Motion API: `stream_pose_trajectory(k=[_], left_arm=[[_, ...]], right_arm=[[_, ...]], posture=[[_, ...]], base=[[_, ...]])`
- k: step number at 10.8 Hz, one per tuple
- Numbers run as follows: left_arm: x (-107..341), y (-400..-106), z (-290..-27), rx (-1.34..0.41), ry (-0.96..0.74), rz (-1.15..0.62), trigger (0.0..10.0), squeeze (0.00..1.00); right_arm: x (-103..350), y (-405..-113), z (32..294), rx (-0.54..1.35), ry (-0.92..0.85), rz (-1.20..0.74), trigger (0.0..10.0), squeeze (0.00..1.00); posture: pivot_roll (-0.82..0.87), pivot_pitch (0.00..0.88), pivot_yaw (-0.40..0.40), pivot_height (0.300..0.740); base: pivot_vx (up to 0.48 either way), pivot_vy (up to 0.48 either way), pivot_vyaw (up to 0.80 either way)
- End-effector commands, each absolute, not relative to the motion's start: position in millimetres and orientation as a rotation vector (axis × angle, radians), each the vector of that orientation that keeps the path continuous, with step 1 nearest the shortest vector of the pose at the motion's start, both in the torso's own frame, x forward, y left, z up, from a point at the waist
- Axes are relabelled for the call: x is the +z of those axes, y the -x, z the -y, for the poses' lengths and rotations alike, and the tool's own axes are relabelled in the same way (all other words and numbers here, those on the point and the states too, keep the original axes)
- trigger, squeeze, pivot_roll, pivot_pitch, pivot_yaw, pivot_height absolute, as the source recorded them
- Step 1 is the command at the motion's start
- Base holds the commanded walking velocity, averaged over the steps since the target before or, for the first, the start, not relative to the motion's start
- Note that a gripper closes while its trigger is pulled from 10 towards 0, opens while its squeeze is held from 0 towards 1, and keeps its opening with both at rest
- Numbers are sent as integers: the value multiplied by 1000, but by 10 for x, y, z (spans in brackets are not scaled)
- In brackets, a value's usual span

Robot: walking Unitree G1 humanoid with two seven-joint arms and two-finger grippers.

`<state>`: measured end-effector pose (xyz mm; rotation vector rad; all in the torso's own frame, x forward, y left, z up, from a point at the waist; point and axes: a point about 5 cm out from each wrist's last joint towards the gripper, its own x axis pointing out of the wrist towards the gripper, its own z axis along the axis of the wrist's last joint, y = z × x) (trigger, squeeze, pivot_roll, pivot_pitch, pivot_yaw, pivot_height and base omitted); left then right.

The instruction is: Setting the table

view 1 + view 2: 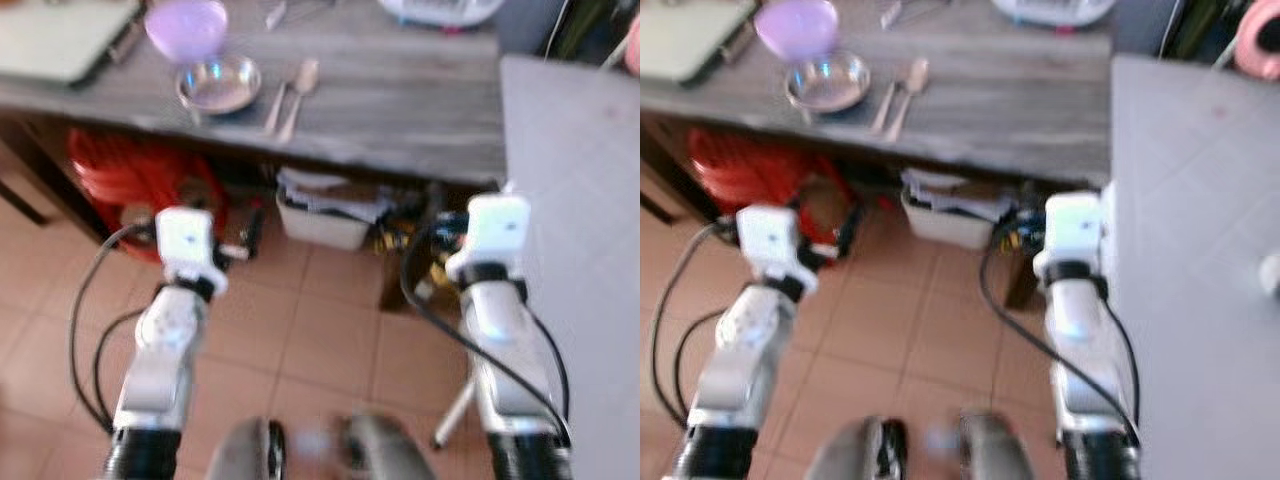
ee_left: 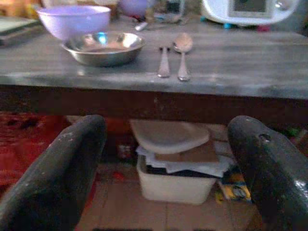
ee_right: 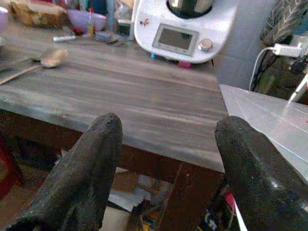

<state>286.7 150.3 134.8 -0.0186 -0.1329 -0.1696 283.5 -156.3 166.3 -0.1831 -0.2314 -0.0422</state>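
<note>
On the grey wooden worktop [image 1: 400, 95], toward its left part, a steel bowl [image 2: 103, 47] sits near the front edge and appears to hold nothing. A purple bowl [image 2: 73, 20] stands just behind it, on the far side; its contents cannot be seen. To the right of the steel bowl, a fork [image 2: 163, 62] and a spoon [image 2: 183, 53] lie side by side, handles toward the near edge. A white kitchen appliance [image 3: 185, 29] with a display and a knob stands at the far right of the worktop. A flat pale board [image 1: 60, 40] lies at the far left.

Under the worktop, a white bin [image 2: 173, 180] rests on the tiled floor [image 1: 320, 320], filled with papers and covered by a pale lid-like piece. Red plastic stools [image 1: 130, 175] stand to its left.

The left gripper [image 2: 166, 168] is held in front of the worktop edge, below the steel bowl, fingers [image 2: 57, 173] released and spread wide, grasping nothing. The right gripper [image 3: 168, 168] is held further right, before the worktop's right end, fingers [image 3: 82, 168] likewise spread and grasping nothing. A light grey surface [image 1: 1200, 250] lies along the right side.
</note>
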Motion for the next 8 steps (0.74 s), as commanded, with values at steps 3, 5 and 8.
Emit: stream_pose_trajectory(k=[3, 5, 8], left_arm=[[1286, -2860, -1503, -163, 23, 97, 10000, 0], [1286, -2853, -1511, -161, 22, 95, 10000, 0], [1286, -2858, -1521, -160, 18, 92, 10000, 0]], right_arm=[[1627, -2822, 1589, -48, 182, 211, 10000, 0], [1625, -2818, 1590, -50, 182, 211, 10000, 0], [1622, -2818, 1584, -48, 182, 211, 10000, 0]], posture=[[-60, 203, 27, 740], [-57, 206, 26, 740], [-55, 211, 29, 740]], base=[[0, 0, 0], [-126, 0, -200], [-252, 0, 0]])
